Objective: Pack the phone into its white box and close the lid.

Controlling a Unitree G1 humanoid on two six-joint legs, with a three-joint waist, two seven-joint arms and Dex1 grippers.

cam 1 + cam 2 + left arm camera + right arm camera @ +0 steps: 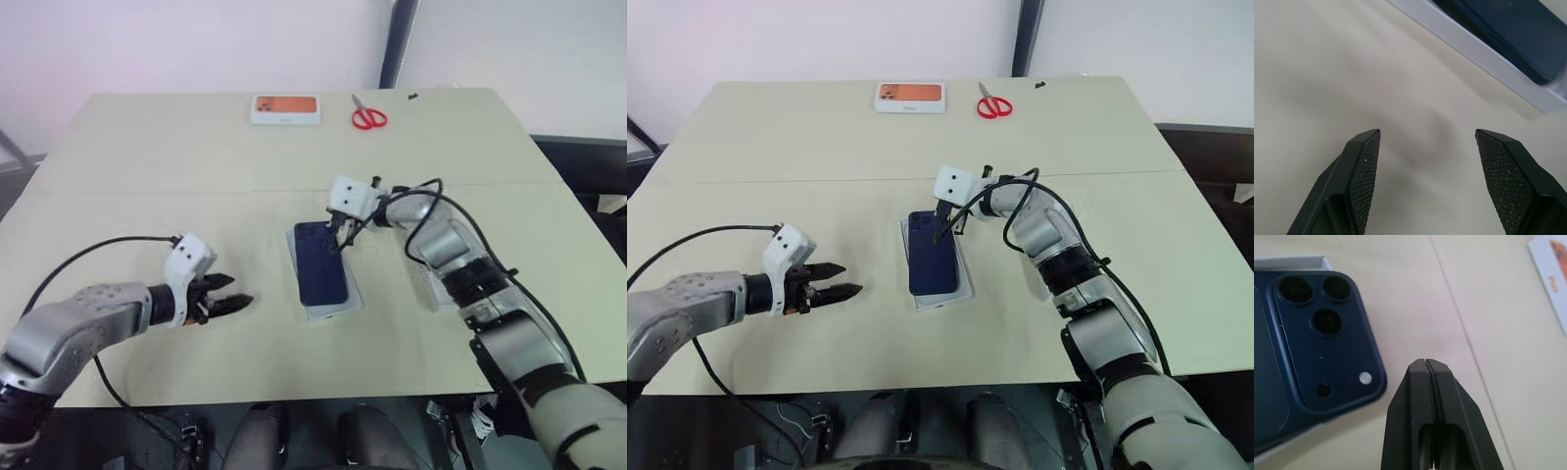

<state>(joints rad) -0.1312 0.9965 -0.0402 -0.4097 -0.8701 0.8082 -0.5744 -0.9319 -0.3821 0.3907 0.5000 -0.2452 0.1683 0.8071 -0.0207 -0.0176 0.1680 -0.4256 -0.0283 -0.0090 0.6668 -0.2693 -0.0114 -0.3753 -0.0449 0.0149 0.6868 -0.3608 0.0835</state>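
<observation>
The dark navy phone [321, 264] lies back up on the white box [328, 313] at the middle of the table, its camera cluster [1312, 333] at the far end. How deep it sits in the box I cannot tell. My right gripper [340, 243] is shut and empty, its tip just off the phone's far right corner. My left gripper [233, 291] hangs open over bare table to the left of the box, pointing toward it. A pale flat piece [438, 299], perhaps the lid, peeks out from under my right forearm and is mostly hidden.
A white box with an orange top [285, 109] and red scissors [369, 117] lie at the table's far edge. A seam crosses the tabletop just beyond the phone. Black cables trail from both wrists.
</observation>
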